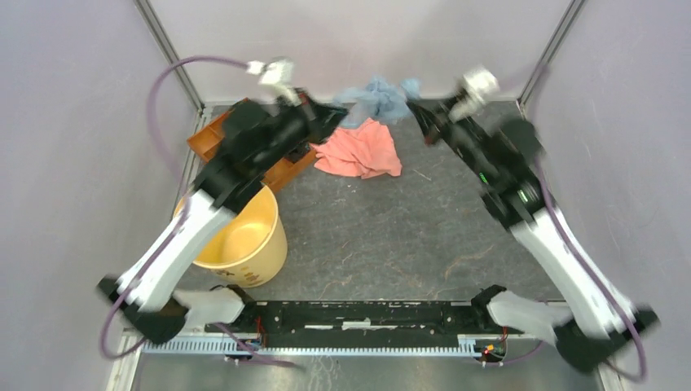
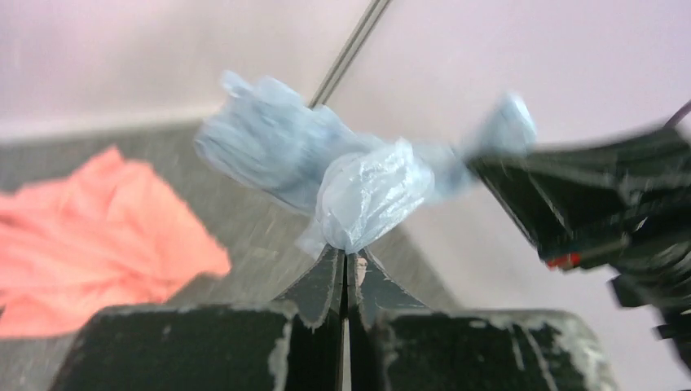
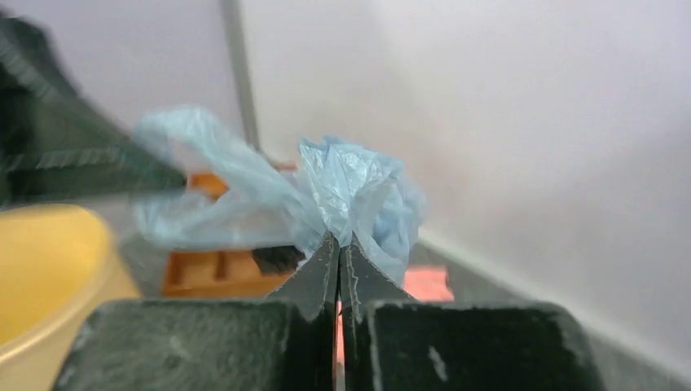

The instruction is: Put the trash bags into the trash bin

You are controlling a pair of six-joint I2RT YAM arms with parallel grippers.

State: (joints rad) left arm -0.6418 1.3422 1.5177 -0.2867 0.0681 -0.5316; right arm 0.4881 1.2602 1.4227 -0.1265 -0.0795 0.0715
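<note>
The pale blue trash bag (image 1: 381,99) hangs bunched between my two grippers, lifted at the far middle of the table. My left gripper (image 1: 341,111) is shut on its left end, seen in the left wrist view (image 2: 349,254) with the film (image 2: 371,194) bulging above the tips. My right gripper (image 1: 417,109) is shut on its right end; the right wrist view (image 3: 339,241) shows the film (image 3: 346,186) pinched there. The tan-yellow trash bin (image 1: 248,236) stands open at the near left, partly under my left arm, and shows in the right wrist view (image 3: 49,269).
A salmon-pink cloth (image 1: 360,151) lies on the table under the bag; it also shows in the left wrist view (image 2: 90,236). An orange-brown compartment tray (image 1: 213,138) sits at the far left behind the bin. Walls with metal posts enclose the table.
</note>
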